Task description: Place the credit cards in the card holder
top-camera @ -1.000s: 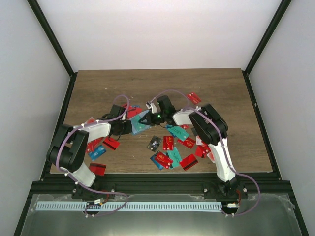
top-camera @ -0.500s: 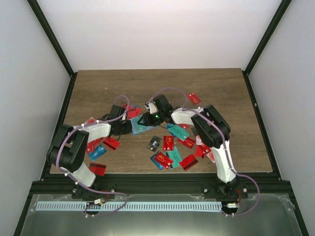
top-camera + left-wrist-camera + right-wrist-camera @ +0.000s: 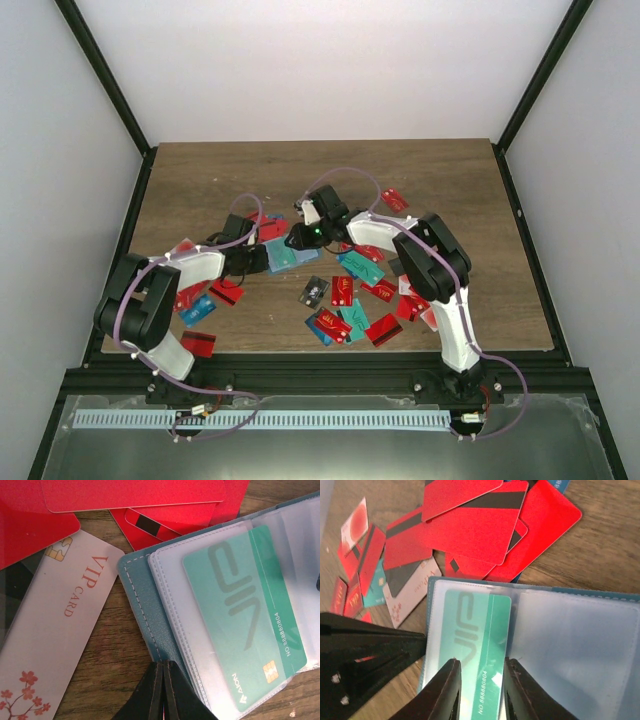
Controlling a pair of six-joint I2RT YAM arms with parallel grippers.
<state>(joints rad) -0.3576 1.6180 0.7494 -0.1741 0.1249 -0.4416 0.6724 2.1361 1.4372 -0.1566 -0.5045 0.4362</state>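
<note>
Lying nearest the tabletop's (image 3: 450, 180) front edge, the loose cards (image 3: 350, 318) are scattered just as they were a second ago. Just beyond them, the left gripper (image 3: 163, 667) has its fingers pressed together with the tips at the near edge of the open holder (image 3: 137, 597), apparently pinning it flat, and it has not shifted. Further on comes the change: the right gripper (image 3: 481, 662), pinched tight a second ago, now stands spread with a finger on each side of the teal card (image 3: 475, 625). That card lies inside a clear sleeve (image 3: 436, 640) of the holder and is no longer held. It reads as the gripper closing again on the card, and one card looks delivered, though whether it is fully home I cannot tell. Beyond the holder more red cards (image 3: 470, 525) lie loose, so most of the task remains
</note>
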